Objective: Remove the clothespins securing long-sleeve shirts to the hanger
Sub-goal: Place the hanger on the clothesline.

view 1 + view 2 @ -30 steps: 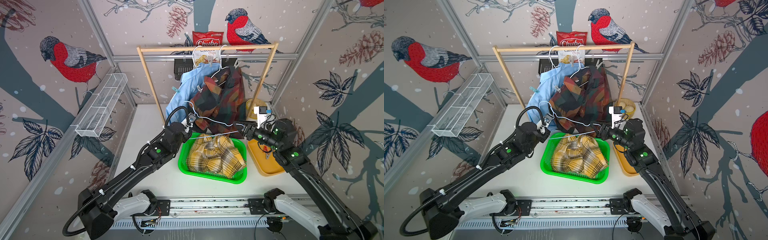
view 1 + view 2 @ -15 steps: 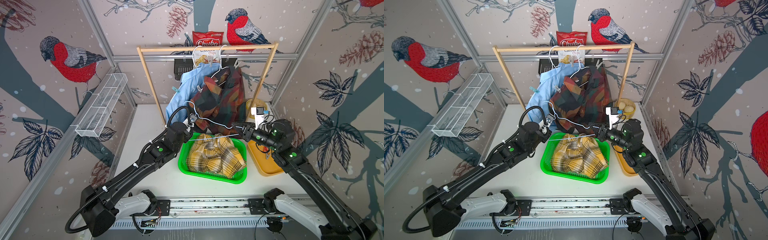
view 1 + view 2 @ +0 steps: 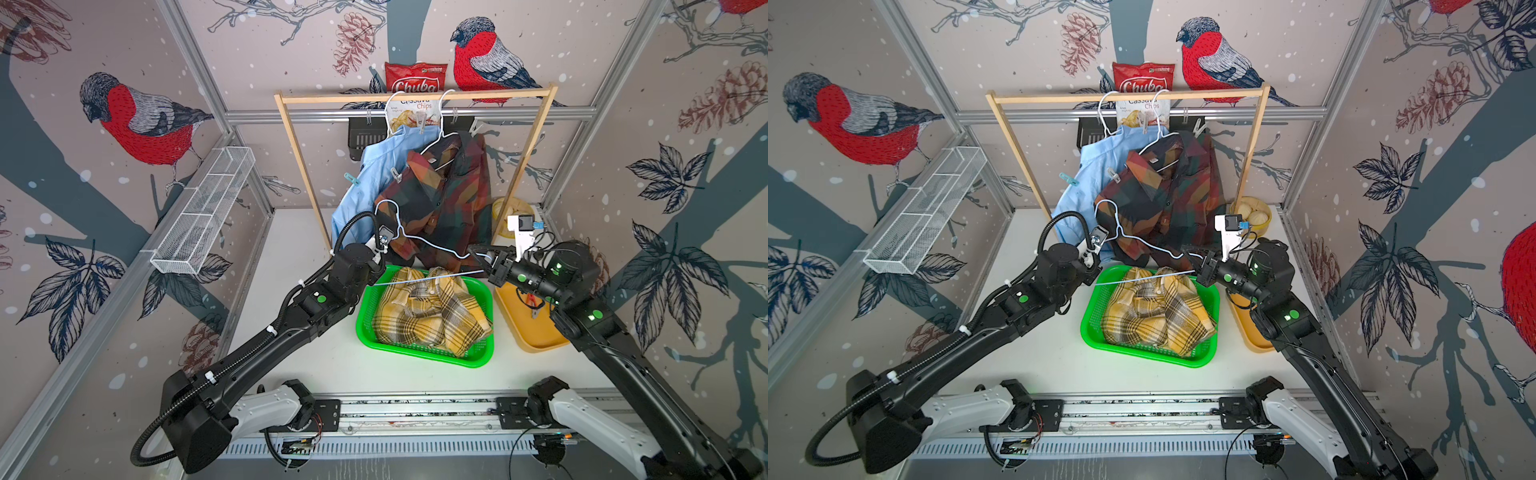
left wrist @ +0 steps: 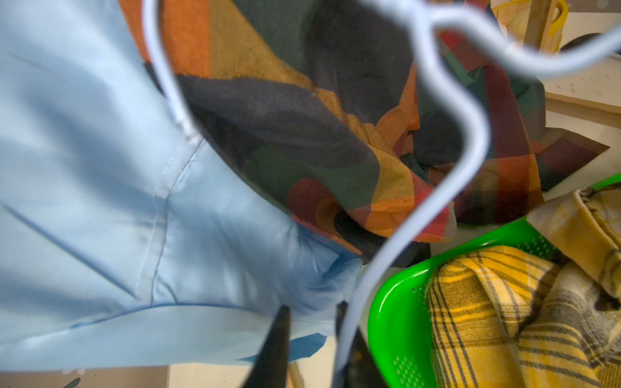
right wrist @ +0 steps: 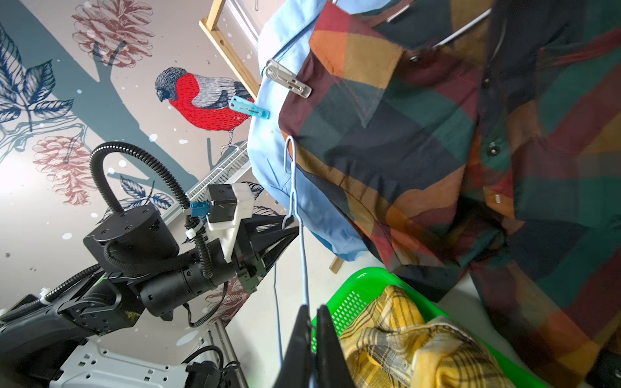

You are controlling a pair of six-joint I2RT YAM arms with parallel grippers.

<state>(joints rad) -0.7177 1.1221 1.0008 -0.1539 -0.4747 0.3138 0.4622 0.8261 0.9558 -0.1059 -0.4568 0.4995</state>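
Teal plastic clothespin [image 5: 248, 107] clips light blue shirt [image 5: 267, 158]; right hand [image 5: 313, 314] pinches pale-blue wire hanger [image 4: 475, 134]; left hand [image 4: 312, 312] parted beside it

High and wide: both top views look down from above the front of the cell, over the mounting rail [image 3: 415, 409], toward the back wall and the wooden rack [image 3: 415, 96]. They take in the whole table [image 3: 324, 365] and differ only by a slight sideways shift, seen at the green basket [image 3: 1096, 309].

The left wrist camera looks out along the left gripper [image 4: 312, 307], very near the light blue shirt [image 4: 100, 201] and the wire hanger [image 4: 475, 134], which blurs. The right wrist camera looks along the right gripper [image 5: 313, 308] from farther back, across at the left arm [image 5: 174, 285]. Both wrist views share hanger, basket, blue shirt and the dark plaid shirt [image 5: 420, 151].
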